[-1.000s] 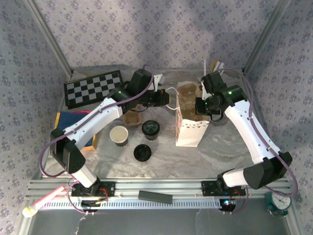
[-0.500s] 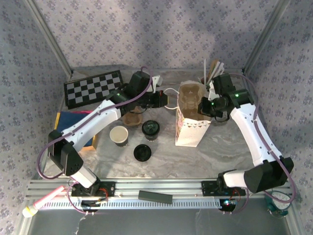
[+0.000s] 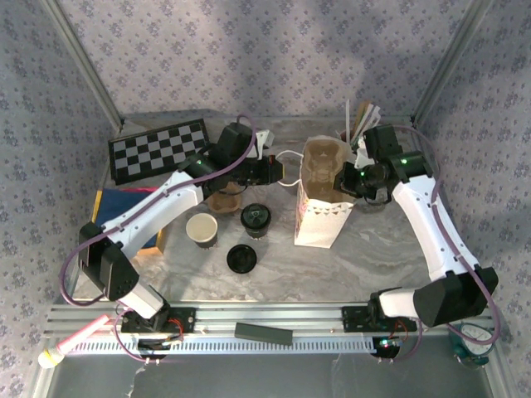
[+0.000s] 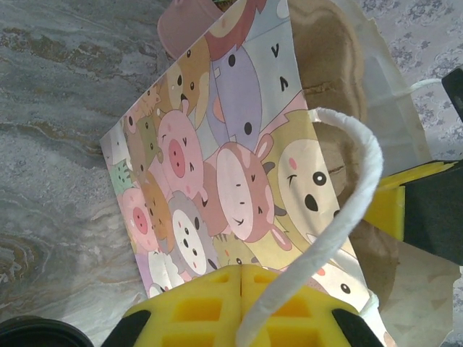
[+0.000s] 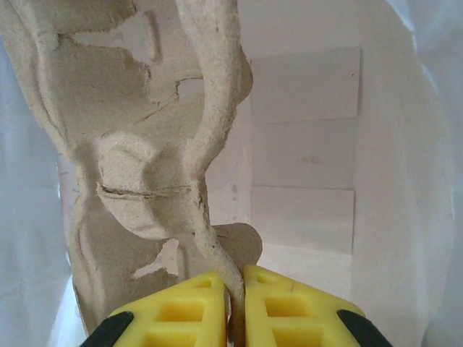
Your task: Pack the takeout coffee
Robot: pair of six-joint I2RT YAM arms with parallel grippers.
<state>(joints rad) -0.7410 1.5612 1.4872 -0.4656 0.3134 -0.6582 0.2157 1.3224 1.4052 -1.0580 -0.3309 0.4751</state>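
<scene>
The takeout coffee (image 3: 255, 218), a dark cup with a black lid, stands on the table left of the paper bag (image 3: 318, 225). My left gripper (image 3: 280, 171) is shut on the bag's white rope handle (image 4: 347, 210), its yellow fingers (image 4: 202, 303) pressed together over the cartoon-printed side (image 4: 217, 159). My right gripper (image 3: 338, 181) reaches into the bag's mouth from the right. It is shut on the thin edge of a brown moulded-pulp cup carrier (image 5: 145, 144), which stands inside the white bag interior (image 5: 311, 144). The carrier's top (image 3: 320, 162) is inside the bag.
A lidless cup with a white inside (image 3: 202, 228) and a loose flat black lid (image 3: 241, 258) sit near the coffee. A brown item (image 3: 224, 200) lies under the left arm. A chessboard (image 3: 158, 149) lies at the back left, and a blue book (image 3: 120, 206) is at the left.
My right wrist has turned, and the carrier it holds now stands more squarely in the bag's mouth. The left gripper has kept its hold on the handle.
</scene>
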